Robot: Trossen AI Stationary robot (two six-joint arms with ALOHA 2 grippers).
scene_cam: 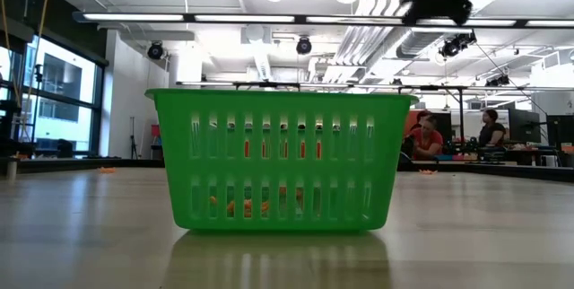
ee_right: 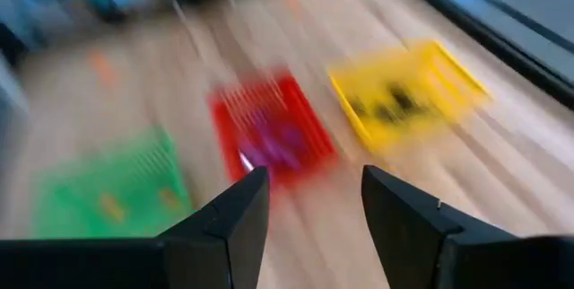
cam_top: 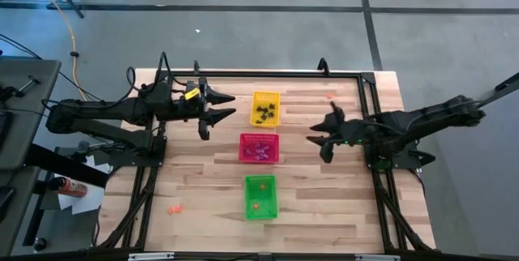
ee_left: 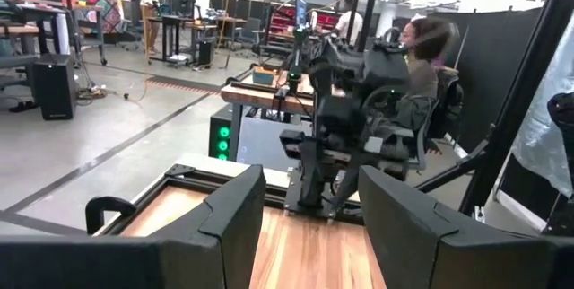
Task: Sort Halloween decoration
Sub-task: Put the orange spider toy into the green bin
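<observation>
High view: yellow basket (cam_top: 266,108) holds black trinkets (cam_top: 264,114), red basket (cam_top: 259,147) purple-pink trinkets (cam_top: 259,151), green basket (cam_top: 260,197) two orange trinkets (cam_top: 255,206). Stray orange trinkets (cam_top: 173,209) on the table (cam_top: 324,204).

Left wrist: left gripper (ee_left: 307,226) spread, empty.

Right wrist: right gripper (ee_right: 314,208) spread, empty, beside the baskets.

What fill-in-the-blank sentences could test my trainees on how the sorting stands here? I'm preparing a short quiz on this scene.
1. The black trinkets lie in the ____ rectangular mesh basket.
2. The purple-pink trinkets lie in the ____ rectangular mesh basket.
3. The green rectangular mesh basket holds trinkets coloured ____.
4. The left gripper and right gripper both have their fingers ____.

Missing words: yellow; red; orange; open
</observation>
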